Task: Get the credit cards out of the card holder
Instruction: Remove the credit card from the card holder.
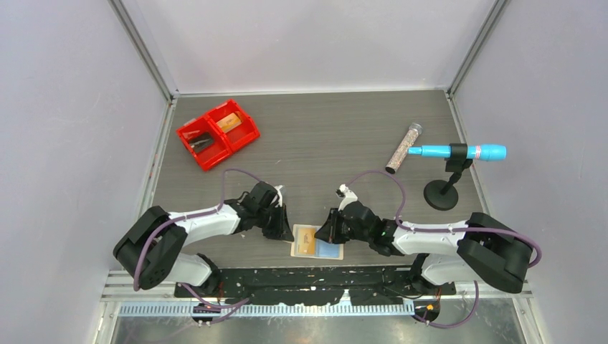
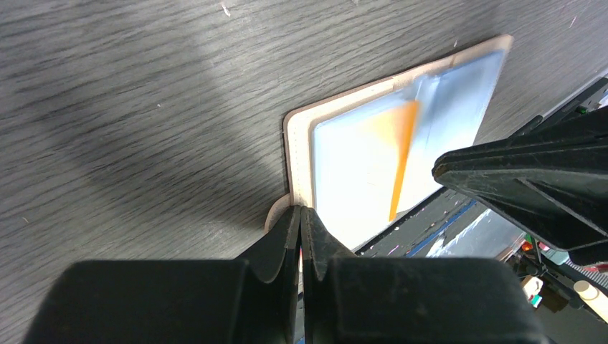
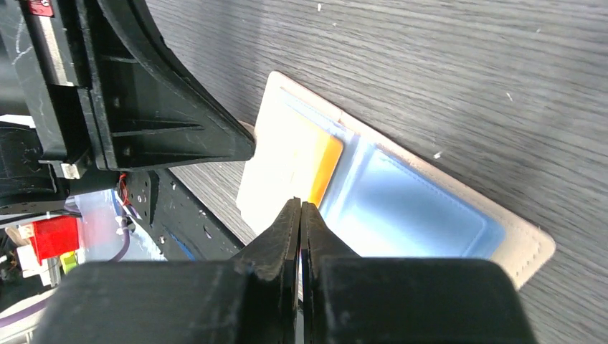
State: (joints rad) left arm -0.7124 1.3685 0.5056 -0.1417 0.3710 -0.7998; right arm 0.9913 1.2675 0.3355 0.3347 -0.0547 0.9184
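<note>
Left pincer (image 2: 301,211): mine, closed, tips at the snap tab (image 2: 275,213).
Right pincer (image 3: 300,206): mine, closed, tips over the holder.
Card holder (image 1: 316,241): spread open, desk (image 1: 323,143) near edge.
Orange card (image 3: 325,169): in pocket.

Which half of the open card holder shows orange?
The left half, by the left gripper; the right half, by the right gripper, shows only pale blue.
</note>
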